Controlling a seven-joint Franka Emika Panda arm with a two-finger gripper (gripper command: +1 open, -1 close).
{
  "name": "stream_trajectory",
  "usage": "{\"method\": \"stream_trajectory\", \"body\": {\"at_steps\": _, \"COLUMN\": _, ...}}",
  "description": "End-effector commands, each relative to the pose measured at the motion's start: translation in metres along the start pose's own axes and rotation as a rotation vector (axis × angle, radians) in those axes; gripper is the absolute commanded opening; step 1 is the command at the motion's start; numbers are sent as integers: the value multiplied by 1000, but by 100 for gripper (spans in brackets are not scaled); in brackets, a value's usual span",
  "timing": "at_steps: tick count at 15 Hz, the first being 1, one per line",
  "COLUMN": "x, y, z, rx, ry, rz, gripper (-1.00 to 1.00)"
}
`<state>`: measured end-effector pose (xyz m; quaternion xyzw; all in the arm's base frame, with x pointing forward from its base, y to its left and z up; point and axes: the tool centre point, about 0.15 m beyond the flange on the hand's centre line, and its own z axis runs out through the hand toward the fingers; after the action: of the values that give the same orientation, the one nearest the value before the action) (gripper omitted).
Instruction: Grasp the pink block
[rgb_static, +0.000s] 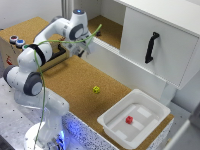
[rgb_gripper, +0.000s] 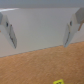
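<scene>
exterior view has the pink block (rgb_static: 129, 120) sitting in the white tray (rgb_static: 150, 126), wrist view only catches the gripper (rgb_gripper: 42, 30) spread wide plus the yellow cube (rgb_gripper: 58, 81)

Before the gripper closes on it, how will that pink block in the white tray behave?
The pink block looks like a rigid, flat-faced cube, so it probably won't roll. Being tiny, it is likely light and may skid on the smooth white tray. The gripper is far off and appears open.
</scene>
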<state>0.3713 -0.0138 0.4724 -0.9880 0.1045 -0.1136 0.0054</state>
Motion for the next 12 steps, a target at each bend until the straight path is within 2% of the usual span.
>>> {"method": "stream_trajectory", "body": {"at_steps": 1, "x": 51, "y": 83, "z": 30, "rx": -57, "ry": -19, "rz": 60, "gripper": 100}}
{"method": "stream_trajectory", "body": {"at_steps": 2, "x": 54, "y": 99, "z": 34, "rx": -60, "ry": -33, "rz": 79, "gripper": 100}}
{"method": "stream_trajectory", "body": {"at_steps": 5, "x": 60, "y": 134, "z": 51, "rx": -131, "ry": -70, "rz": 34, "gripper": 100}}
{"method": "stream_trajectory", "body": {"at_steps": 7, "x": 65, "y": 156, "z": 61, "rx": -156, "ry": -85, "rz": 10, "gripper": 100}}
{"method": "stream_trajectory", "body": {"at_steps": 10, "x": 72, "y": 198, "z": 78, "rx": -163, "ry": -97, "rz": -19, "gripper": 100}}
{"method": "stream_trajectory", "body": {"at_steps": 12, "x": 76, "y": 228, "z": 90, "rx": -146, "ry": -95, "rz": -47, "gripper": 100}}
